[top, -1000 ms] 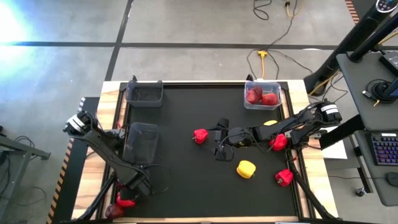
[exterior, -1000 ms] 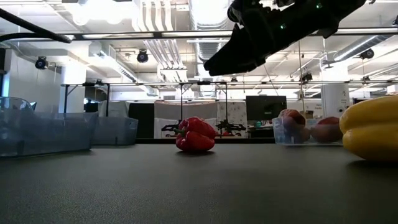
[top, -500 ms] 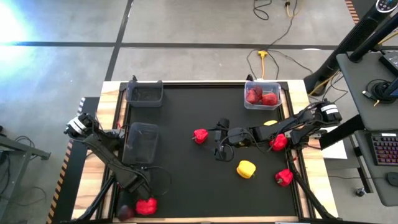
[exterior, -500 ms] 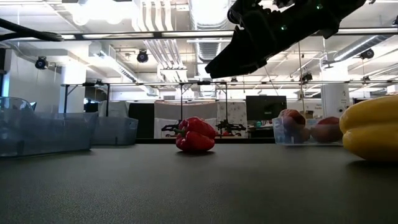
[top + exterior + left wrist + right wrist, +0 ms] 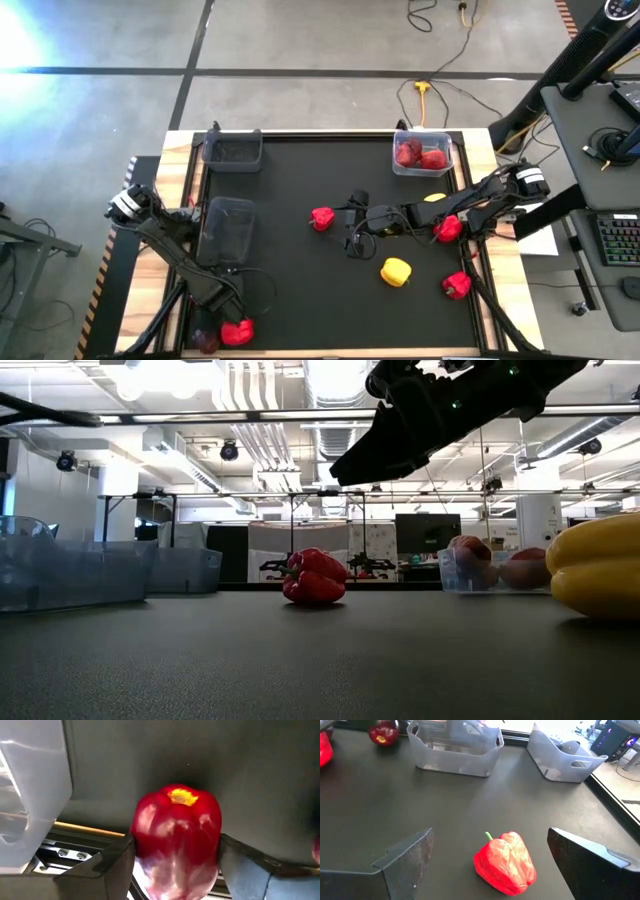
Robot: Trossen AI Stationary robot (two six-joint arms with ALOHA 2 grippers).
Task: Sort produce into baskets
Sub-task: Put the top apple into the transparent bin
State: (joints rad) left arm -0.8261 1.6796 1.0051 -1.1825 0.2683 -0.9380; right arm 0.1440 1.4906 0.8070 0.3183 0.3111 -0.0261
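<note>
A: Which arm's busy?

B: Left gripper (image 5: 228, 322), near front-left corner of the table (image 5: 300, 300). I've got its jaws around a red pepper (image 5: 176, 840), one finger (image 5: 107, 865) each side. In the wrist view they look about touching the skin, but I can't tell if it's properly clamped

A: How do I finish the step well?

B: I'd squeeze slow and even, w/ the pepper centred between the fingers. It's glossy and rounded, so prob slips if pinched off-centre. Lift straight up, then carry over to the dark basket (image 5: 228, 228) just behind it. A dark round fruit (image 5: 206, 342) sits right beside, so I'd avoid nudging it

A: And the other arm?

B: Right gripper (image 5: 349, 224) hangs above mid-table, jaws wide apart, holding nothing. A 2nd red pepper (image 5: 506, 864) lies on the mat ahead of it, between the finger lines but farther out, not touching

A: Rest of the stuff?

B: Yellow pepper (image 5: 396, 271) a bit nearer the front, two more red ones (image 5: 456, 285) by the right edge. Clear basket (image 5: 423, 154) at back right already has dark red fruit in it; 3rd basket (image 5: 232, 150) back left
</note>
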